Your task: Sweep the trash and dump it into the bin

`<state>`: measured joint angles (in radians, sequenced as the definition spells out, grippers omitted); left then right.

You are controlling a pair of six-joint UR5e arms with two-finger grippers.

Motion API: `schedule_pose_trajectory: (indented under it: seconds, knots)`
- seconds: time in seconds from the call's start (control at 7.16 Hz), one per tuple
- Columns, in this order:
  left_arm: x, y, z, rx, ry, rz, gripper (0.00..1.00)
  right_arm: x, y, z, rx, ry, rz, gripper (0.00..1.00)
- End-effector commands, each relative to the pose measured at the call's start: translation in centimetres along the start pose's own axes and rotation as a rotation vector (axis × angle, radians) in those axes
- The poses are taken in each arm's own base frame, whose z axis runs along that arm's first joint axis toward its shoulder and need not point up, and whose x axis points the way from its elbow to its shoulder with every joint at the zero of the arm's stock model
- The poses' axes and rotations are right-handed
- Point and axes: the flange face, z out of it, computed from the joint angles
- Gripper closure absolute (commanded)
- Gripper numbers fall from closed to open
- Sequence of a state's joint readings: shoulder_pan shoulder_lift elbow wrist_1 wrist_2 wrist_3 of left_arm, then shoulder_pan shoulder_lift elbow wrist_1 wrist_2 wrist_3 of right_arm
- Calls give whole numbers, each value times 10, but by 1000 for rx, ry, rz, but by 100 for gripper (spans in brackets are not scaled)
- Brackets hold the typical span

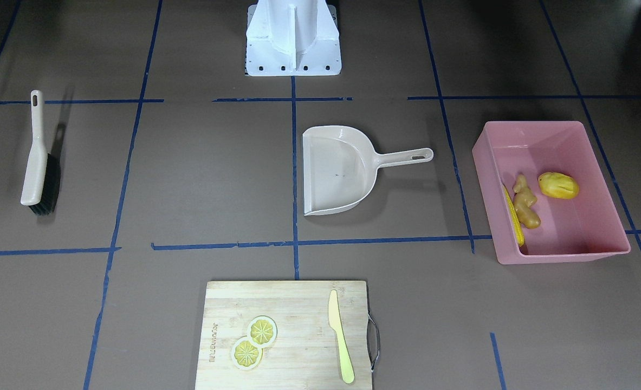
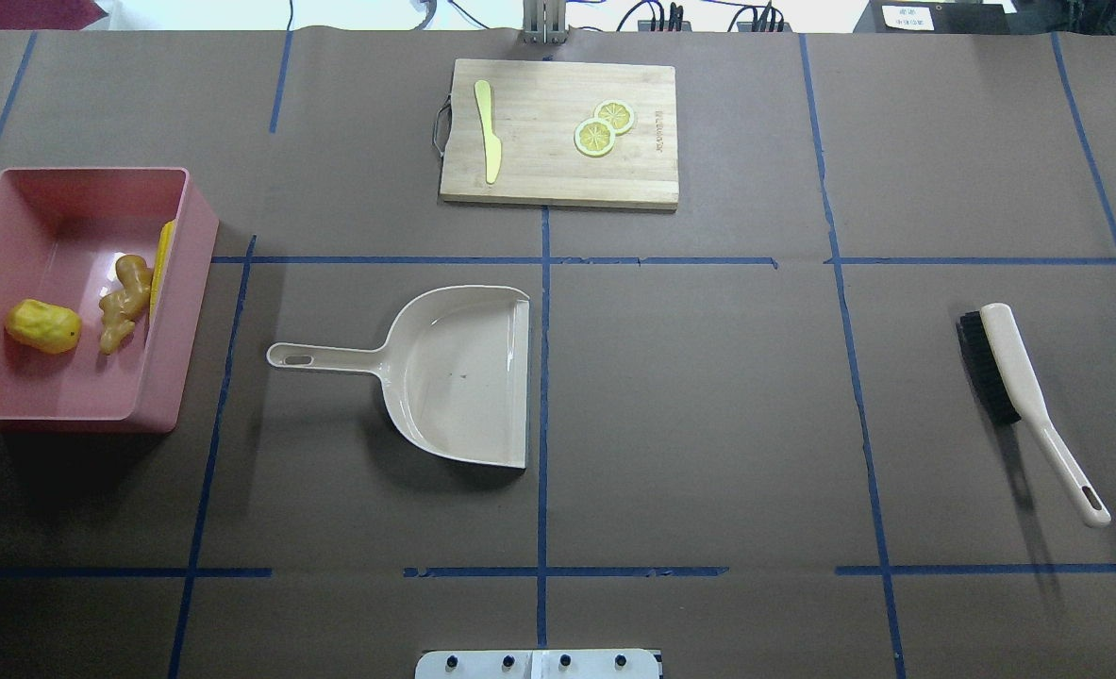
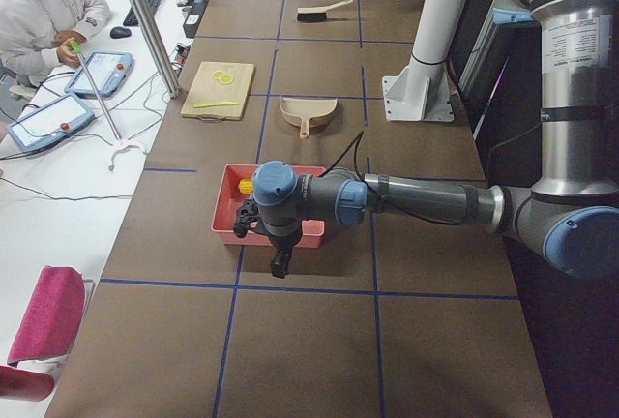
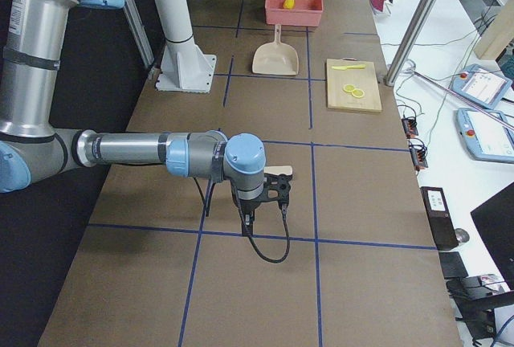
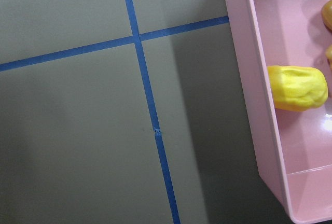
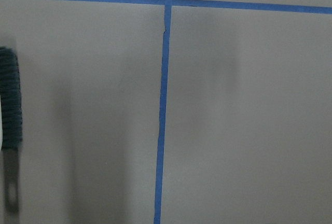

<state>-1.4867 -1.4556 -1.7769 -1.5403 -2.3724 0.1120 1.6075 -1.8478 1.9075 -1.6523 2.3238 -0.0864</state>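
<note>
The pink bin (image 1: 531,125) stands at the table's left end, also in the overhead view (image 2: 95,173). Inside it lie the yellow corn cob (image 1: 514,219) along one wall, the tan ginger root (image 1: 525,201) and the rounded yellow lump (image 1: 558,185). The left wrist view shows the bin's wall (image 5: 254,79) and the lump (image 5: 296,87). My left gripper (image 3: 279,265) hangs just outside the bin's outer side. My right gripper (image 4: 246,224) hangs beside the brush at the other end. Both show only in the side views, so I cannot tell whether they are open or shut.
An empty beige dustpan (image 2: 463,372) lies mid-table, handle toward the bin. A beige brush with black bristles (image 2: 1015,387) lies at the right end. A wooden cutting board (image 2: 558,179) at the far edge carries two lemon slices (image 2: 603,130) and a pale yellow knife (image 2: 488,127).
</note>
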Motion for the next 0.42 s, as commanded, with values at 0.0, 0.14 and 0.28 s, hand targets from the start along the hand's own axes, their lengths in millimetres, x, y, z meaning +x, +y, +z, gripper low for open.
schedule_pose_trajectory:
  seconds: [0.0,0.14,0.28]
  knots:
    - [0,-1,0,0,-7,1,0,0,0,0,0,-2,0,0]
    - [-1,0,1,-2,-8,0,0,1,0,1,-2,0,2,0]
    - [0,-2,-1,3,-9,6,0,1,1,2,-3,0,4,0]
